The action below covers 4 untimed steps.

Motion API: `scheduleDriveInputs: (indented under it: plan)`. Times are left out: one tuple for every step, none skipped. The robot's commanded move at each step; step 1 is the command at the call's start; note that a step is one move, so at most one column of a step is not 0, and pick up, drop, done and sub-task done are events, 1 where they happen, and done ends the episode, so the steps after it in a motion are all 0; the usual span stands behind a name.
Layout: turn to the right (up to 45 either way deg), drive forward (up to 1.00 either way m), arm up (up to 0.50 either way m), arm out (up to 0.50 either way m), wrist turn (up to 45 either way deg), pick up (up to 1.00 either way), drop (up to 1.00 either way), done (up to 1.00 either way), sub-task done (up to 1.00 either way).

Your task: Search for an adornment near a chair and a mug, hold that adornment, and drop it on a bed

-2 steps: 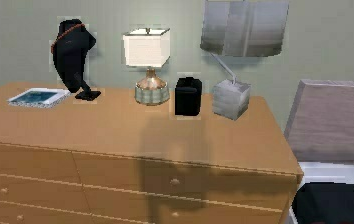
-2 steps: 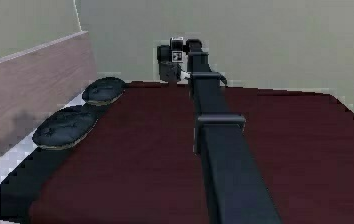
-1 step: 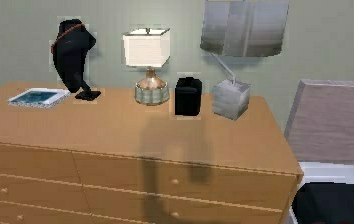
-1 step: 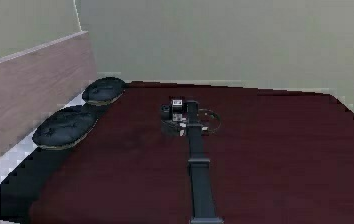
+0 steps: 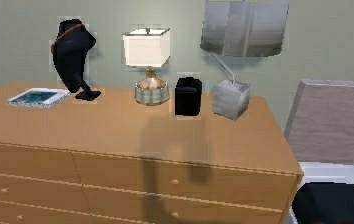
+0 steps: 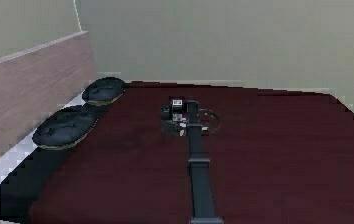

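The dark square arm bar (image 6: 198,180) ends at the claw (image 6: 173,113), with the dark red bed cover (image 6: 285,150) behind it. A thin dark ring (image 6: 213,122), possibly the adornment, shows just right of the claw. We cannot tell whether the claw holds anything. We judge this the drop step; the next move is to let go.

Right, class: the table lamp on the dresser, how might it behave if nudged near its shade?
The lamp may tip: wide shade on a narrow stem. Its rounded, shiny base looks weighty, which might steady it.

Bedroom, likely a home's, maroon bed (image 6: 285,140) with dark pillows (image 6: 65,127), wooden dresser (image 5: 115,125) with lamp (image 5: 148,62)
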Motion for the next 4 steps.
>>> scheduleDriveInputs:
  plan:
    - [0.0,0.00,0.00,0.00,0.0,0.00,1.00,0.00,0.00]
    - [0.0,0.00,0.10,0.00,0.0,0.00,0.00,0.00,0.00]
    - [0.0,0.00,0.00,-0.08,0.0,0.00,0.00,0.00,0.00]
    - [0.0,0.00,0.00,0.00,0.0,0.00,0.00,1.00,0.00]
